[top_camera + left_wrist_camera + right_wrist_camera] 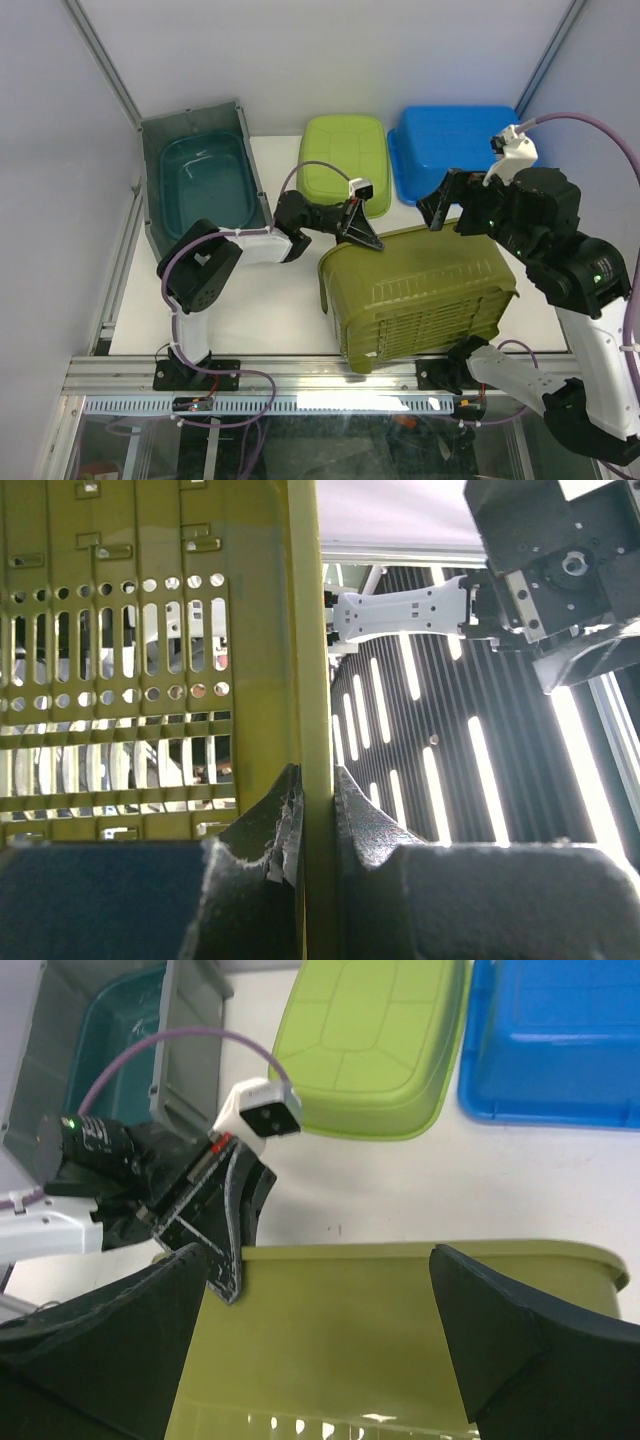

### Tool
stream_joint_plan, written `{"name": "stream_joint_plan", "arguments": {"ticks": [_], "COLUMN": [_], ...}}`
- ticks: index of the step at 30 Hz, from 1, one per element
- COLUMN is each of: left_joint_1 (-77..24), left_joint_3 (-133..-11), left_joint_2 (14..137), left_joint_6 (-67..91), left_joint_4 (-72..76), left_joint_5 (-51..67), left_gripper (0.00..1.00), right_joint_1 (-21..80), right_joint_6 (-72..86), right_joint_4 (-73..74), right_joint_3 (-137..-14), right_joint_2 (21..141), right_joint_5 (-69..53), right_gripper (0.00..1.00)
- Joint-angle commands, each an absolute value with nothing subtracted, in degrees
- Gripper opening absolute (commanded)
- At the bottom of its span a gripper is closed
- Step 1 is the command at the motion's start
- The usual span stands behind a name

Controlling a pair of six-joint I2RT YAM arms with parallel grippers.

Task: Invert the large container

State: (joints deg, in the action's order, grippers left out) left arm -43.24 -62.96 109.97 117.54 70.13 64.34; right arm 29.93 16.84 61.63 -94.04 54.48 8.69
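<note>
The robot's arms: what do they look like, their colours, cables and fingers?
Both the left arm and right arm are black jointed segments with white shell sections. A purple cable loops along each, and a small white camera sits at each wrist. The fingers are dark, flat wedges.

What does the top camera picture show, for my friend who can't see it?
A big olive-green basket lies tipped on its side, its rim pinched in the jaws of the left arm, with the open jaws of the right arm above its far edge. Behind sit a teal tub, a lime tub and a blue tub.
</note>
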Motion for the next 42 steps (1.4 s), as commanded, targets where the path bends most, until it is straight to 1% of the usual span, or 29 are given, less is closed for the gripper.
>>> {"name": "stream_joint_plan", "arguments": {"ticks": [1,6,9,14,21,26,31,34,36,37,40,42], "left_joint_1": [-41.36,-40.22,-39.68,-38.77,-37.09,-36.02,-35.43,-35.46,-35.43,-35.48,-35.47,-35.5], "left_joint_3": [-61.21,-58.63,-57.92,-57.13,-57.22,-58.75,-59.66,-59.57,-59.67,-59.67,-59.61,-59.57], "left_joint_2": [110.55,112.16,113.23,115.73,118.26,117.41,116.31,116.2,116.26,116.28,116.08,115.66], "left_joint_6": [128.87,127.64,125.98,123.98,121.15,114.55,107.45,106.18,105.86,105.64,104.13,102.71], "left_joint_4": [85.13,85.44,84.65,84.29,83.86,75.61,67.39,66.08,65.9,65.73,63.99,62.01], "left_joint_5": [63.8,64.4,65.41,66.79,67.88,69.29,70.25,70.23,70.35,70.44,70.33,70.11], "left_gripper": [0.0,0.0,0.0,0.0,0.0,0.0,0.0,0.0,0.0,0.0,0.0,0.0], "right_joint_1": [29.18,23.87,19.85,15.43,14.5,14.51,14.51,14.57,14.59,14.59,14.56,14.59], "right_joint_6": [17.91,20.66,22.15,23.09,23.42,24.64,28.18,30.27,31.63,32.06,31.71,33.42], "right_joint_4": [61.68,60.63,59.72,59.44,63.84,66.6,69.41,70.87,71.51,70.99,63.51,55.23], "right_joint_3": [-91.38,-86.49,-83.85,-82.61,-87.31,-88.42,-87.45,-86.59,-86.22,-85.39,-80.87,-76.99], "right_joint_2": [55.64,56.33,56.42,55.79,53.07,50.49,46.89,45.45,45.77,45.81,44.32,42.72], "right_joint_5": [2.3,-2.73,-6.67,-8.27,1.62,9.33,23.14,27.37,25.86,22.82,5.82,-7.41], "right_gripper": [0.98,0.97,0.95,0.9,0.87,0.85,0.85,0.81,0.8,0.79,0.76,0.75]}}
